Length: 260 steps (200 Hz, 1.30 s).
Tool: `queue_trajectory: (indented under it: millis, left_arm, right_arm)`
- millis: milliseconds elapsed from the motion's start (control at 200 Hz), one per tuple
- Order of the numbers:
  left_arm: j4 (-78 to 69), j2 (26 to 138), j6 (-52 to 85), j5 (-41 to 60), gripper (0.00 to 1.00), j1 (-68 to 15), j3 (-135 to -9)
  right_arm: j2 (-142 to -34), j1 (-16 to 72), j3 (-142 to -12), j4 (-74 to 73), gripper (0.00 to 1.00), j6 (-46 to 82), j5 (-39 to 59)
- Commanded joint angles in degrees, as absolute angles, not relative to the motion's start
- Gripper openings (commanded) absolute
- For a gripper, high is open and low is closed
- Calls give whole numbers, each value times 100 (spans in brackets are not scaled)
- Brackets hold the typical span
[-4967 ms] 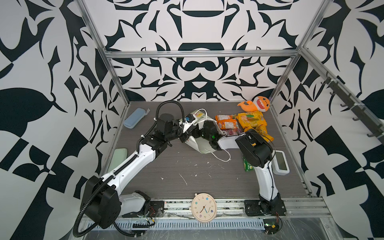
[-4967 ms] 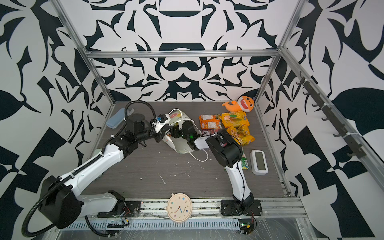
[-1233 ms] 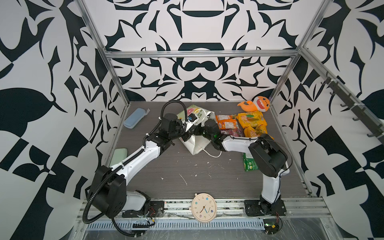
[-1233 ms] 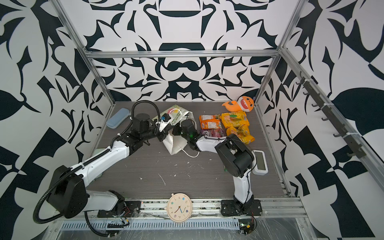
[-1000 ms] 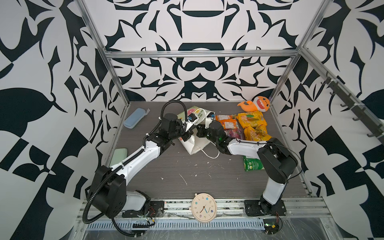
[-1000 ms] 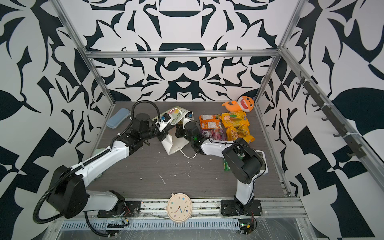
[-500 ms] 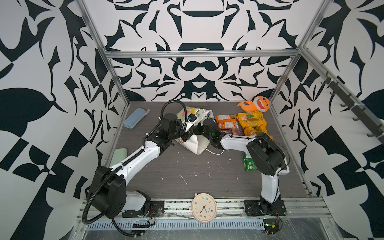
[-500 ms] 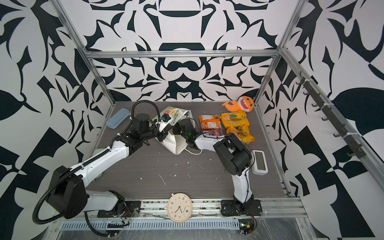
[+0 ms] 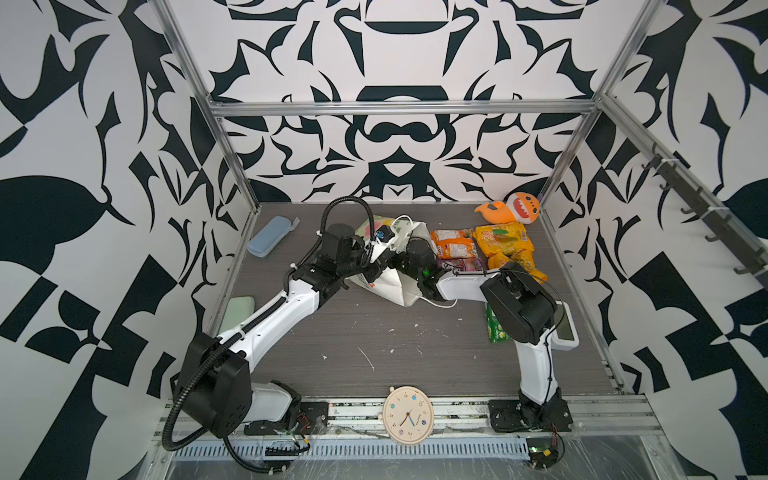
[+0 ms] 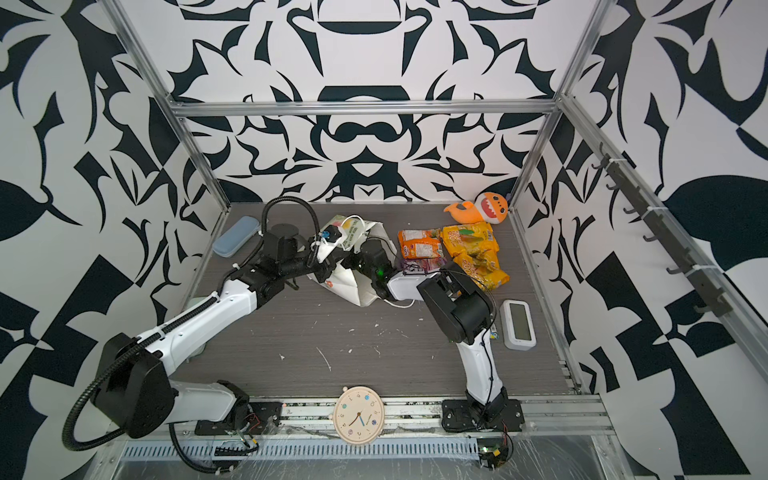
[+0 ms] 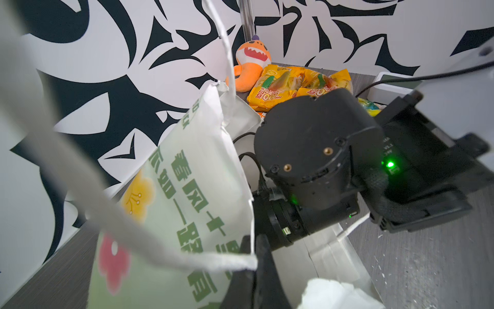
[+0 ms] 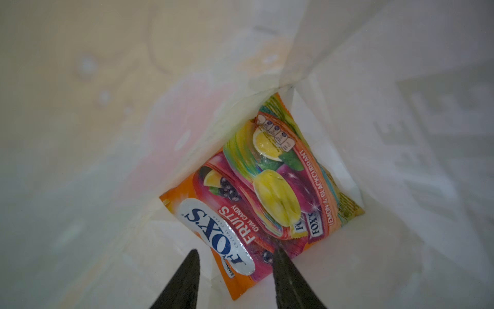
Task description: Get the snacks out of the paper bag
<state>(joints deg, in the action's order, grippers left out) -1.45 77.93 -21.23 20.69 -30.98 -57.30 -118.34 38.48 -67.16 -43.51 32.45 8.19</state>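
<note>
Jaws first: our left gripper [image 11: 252, 242] is pinched tight on the rim of the paper bag [image 9: 388, 286], with a white cord handle [image 11: 213, 260] draped just beside its fingers [image 11: 264, 270]. Our right gripper [image 12: 235, 251] is down inside the bag with its jaws parted to a middling gap. The two dark fingertips [image 12: 187, 278] sit on either side of one end of the orange-red FOX'S packet [image 12: 256, 198]; we cannot tell whether they touch it. That packet lies at the bag's far end, against the bottom fold. The bag itself leans tilted near the back middle of the table [image 9: 374, 332].

The other snacks are out, grouped on the table right of the bag toward the back. We see an orange packet [image 9: 453, 245], a purple packet [image 9: 469, 264] just in front of it and two yellow packets [image 9: 503, 237] overlapping beside them. A narrow green packet [image 9: 494, 328] lies nearer the front, partly under our right arm [image 9: 536, 361].

We work on a grey-brown wood-grain top, flecked with white crumbs and scratches. An orange plush shark [image 9: 513, 210] sits in the back right corner and a light-blue case [image 9: 268, 237] at the back left. A white device [image 10: 517, 320] with a small screen lies by the right edge, and a round clock face [image 9: 408, 419] rests on the front rail [image 9: 457, 409]. Walls [image 9: 395, 158] on three sides carry a bold black-and-white pattern, framed by aluminium bars [image 9: 399, 108]; a row of hooks [image 9: 685, 195] runs along the right wall.
</note>
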Motion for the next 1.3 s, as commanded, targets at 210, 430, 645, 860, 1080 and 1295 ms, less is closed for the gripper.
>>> queue_trajectory:
  millis: [210,430,645,860,1080,1295]
  left_arm:
    - [-598,7524,-1863,2566,0,-3111,-5585]
    - [-536,7521,-1768,2888,0,-3120,-5654]
    - [-587,7644,-1664,3146,0,-3224,-5669]
    - [-731,7755,-1635,3181,0,-3278,-5716]
    - [-899,7864,-1626,3199,0,-3287,-5721]
    - [-1005,7764,-1635,3089,0,-3287,-5556]
  right_arm:
    - [-11606,3692,-6072,-4725,47,3046,1012]
    - [-11812,3690,-6531,-4290,47,2901,1083]
    - [-12207,3700,-6907,-4593,50,2963,655]
    - [-12653,3860,-7709,-4082,64,2796,798]
    - [-13241,4065,-8680,-2901,58,3242,641]
    - [-13771,4043,-9685,-1745,6,3975,711]
